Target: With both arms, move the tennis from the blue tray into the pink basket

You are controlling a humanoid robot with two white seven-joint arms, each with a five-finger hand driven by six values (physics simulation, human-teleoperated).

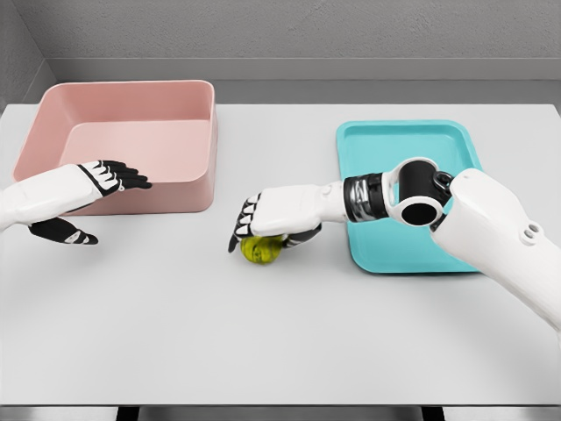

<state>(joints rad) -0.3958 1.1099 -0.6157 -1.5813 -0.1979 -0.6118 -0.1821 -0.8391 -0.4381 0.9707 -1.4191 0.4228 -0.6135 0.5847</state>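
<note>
Tennis ball [261, 250] colour is a dull yellow-green, with a faint darker seam line across its lower face; only its bottom half shows, since the right hand [273, 219] covers the top. It sits on the pale grey bench [280, 333], in the open stretch between the pink basket [131, 132] and the blue tray [412, 189], clearly outside both and nearer the basket's right wall than the tray's left edge. The right hand lies palm-down over it, white across the back with black fingertips [241, 230] that curl down on the ball's left side while the thumb wraps under on the right, so the fingers are closed around the ball. Whether the ball touches the bench or is held just off it cannot be told, though a small shadow lies directly beneath it. The right forearm reaches in across the tray's lower half. The left hand [110, 178] hovers in front of the basket's near wall, fingers held straight and loosely together, pointing right, gripping nothing; its dark thumb [66, 233] hangs below, apart from the fingers. The basket is a deep rectangular tub with rounded corners; the tray is shallow and turquoise.
</note>
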